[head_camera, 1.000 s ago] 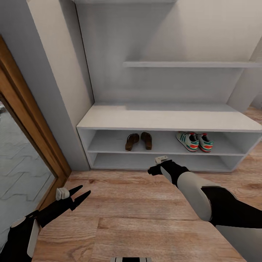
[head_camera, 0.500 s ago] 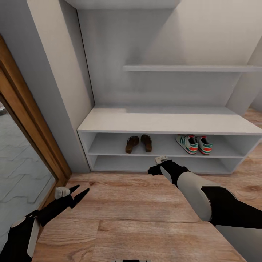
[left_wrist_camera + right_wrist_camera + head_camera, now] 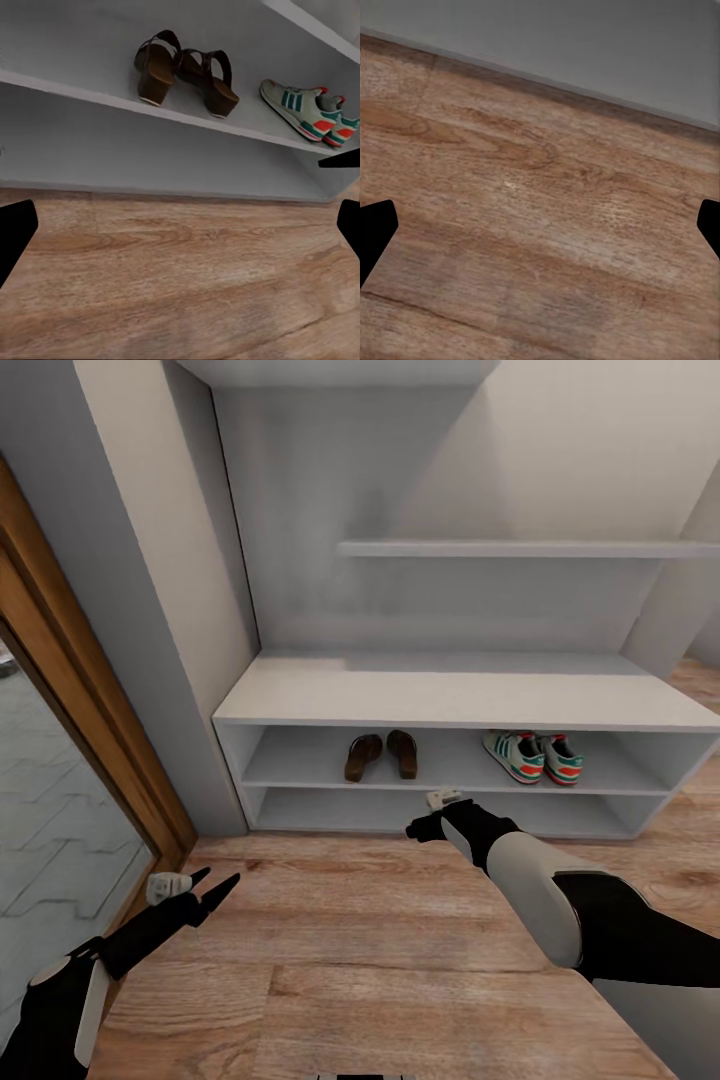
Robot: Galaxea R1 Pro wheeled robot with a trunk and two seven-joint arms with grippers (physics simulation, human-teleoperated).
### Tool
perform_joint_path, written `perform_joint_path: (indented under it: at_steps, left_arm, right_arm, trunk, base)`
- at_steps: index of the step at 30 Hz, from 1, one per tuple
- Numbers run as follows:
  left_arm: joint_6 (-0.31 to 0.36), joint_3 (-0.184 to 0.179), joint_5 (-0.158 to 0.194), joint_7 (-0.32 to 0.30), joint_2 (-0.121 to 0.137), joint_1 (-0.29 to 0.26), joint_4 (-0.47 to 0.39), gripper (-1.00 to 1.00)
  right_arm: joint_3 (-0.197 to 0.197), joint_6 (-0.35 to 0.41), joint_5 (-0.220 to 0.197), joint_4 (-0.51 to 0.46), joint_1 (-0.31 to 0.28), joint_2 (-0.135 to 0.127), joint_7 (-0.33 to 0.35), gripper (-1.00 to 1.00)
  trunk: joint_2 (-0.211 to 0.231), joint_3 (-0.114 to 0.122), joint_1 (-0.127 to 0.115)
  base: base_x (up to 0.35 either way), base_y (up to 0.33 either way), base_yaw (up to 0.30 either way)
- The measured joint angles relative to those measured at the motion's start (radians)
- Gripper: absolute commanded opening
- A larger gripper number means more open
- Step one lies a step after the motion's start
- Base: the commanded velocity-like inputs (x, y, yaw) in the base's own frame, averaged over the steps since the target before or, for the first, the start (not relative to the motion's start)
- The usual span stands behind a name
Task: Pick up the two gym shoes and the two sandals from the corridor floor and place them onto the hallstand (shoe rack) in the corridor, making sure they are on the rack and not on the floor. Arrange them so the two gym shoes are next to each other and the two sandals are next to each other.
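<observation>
On the hallstand's [image 3: 460,700] upper shoe shelf, seen from the head camera, the two sandals [image 3: 381,753] sit side by side toward the left and the two gym shoes [image 3: 535,754] side by side toward the right, all off the corridor floor [image 3: 380,920]; the left claw [image 3: 212,887] hovers low near the door frame with fingers spread and empty, while the right claw [image 3: 418,828] hangs just before the lower shelf, its opening hard to read at this angle. From the left wrist, both pairs stand near the shelf's front edge, so a careless sweep of either arm could knock a shoe down. From the right wrist, dark fingertips [image 3: 375,232] sit wide apart over bare planks, grasping nothing; the grey bottom shelf crosses the top of the frame.
</observation>
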Motion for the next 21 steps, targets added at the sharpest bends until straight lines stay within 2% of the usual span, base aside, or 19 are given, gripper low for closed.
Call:
perform_joint_path:
  at_steps: [2, 6, 7, 8, 9, 11, 12, 14, 16, 21]
  left_arm:
    - [0.003, 0.001, -0.003, 0.029, 0.0, -0.001, -0.001, 1.0]
    - [0.009, -0.004, -0.006, 0.177, 0.0, -0.003, 0.0, 1.0]
    - [0.01, -0.006, -0.007, 0.255, -0.001, -0.005, 0.0, 1.0]
    - [0.011, -0.007, -0.008, 0.296, -0.001, -0.005, -0.001, 1.0]
    - [0.012, -0.008, -0.007, 0.369, -0.001, -0.006, -0.001, 1.0]
    - [0.013, -0.01, -0.007, 0.438, -0.003, -0.007, -0.002, 1.0]
    - [0.014, -0.013, -0.007, 0.492, -0.005, -0.007, -0.002, 1.0]
    - [0.014, -0.022, -0.006, 0.551, -0.011, -0.009, -0.003, 1.0]
    - [0.014, -0.032, -0.007, 0.584, -0.018, -0.013, -0.003, 1.0]
    - [0.014, -0.041, -0.01, 0.611, -0.023, -0.031, -0.001, 1.0]
  right_arm:
    - [0.0, 0.0, 0.0, 0.0, 0.0, 0.0, 0.0, 1.0]
    - [0.0, 0.0, 0.0, 0.0, 0.0, 0.0, 0.0, 1.0]
    - [0.0, 0.0, 0.0, 0.0, 0.0, 0.0, 0.0, 1.0]
    - [0.0, 0.0, 0.0, 0.0, 0.0, 0.0, 0.0, 1.0]
    - [0.0, 0.0, 0.0, 0.0, 0.0, 0.0, 0.0, 1.0]
    - [0.0, 0.0, 0.0, 0.0, 0.0, 0.0, 0.0, 1.0]
    - [0.0, 0.0, 0.0, 0.0, 0.0, 0.0, 0.0, 1.0]
    - [0.0, 0.0, 0.0, 0.0, 0.0, 0.0, 0.0, 1.0]
    - [0.0, 0.0, 0.0, 0.0, 0.0, 0.0, 0.0, 1.0]
    - [0.0, 0.0, 0.0, 0.0, 0.0, 0.0, 0.0, 1.0]
  trunk:
    - [0.007, 0.003, -0.004]
    - [0.035, 0.016, -0.019]
    - [0.042, 0.019, -0.023]
    - [0.049, 0.022, -0.027]
    - [0.056, 0.025, -0.031]
    - [0.07, 0.031, -0.038]
    - [0.077, 0.034, -0.042]
    - [0.091, 0.041, -0.05]
    - [0.105, 0.047, -0.057]
    - [0.14, 0.063, -0.077]
  base:
    - [0.0, 0.0, 0.0]
    - [0.0, 0.0, 0.0]
    - [0.0, 0.0, 0.0]
    - [0.0, 0.0, 0.0]
    - [0.0, 0.0, 0.0]
    - [0.0, 0.0, 0.0]
    - [0.0, 0.0, 0.0]
    - [0.0, 0.0, 0.0]
    - [0.0, 0.0, 0.0]
    - [0.0, 0.0, 0.0]
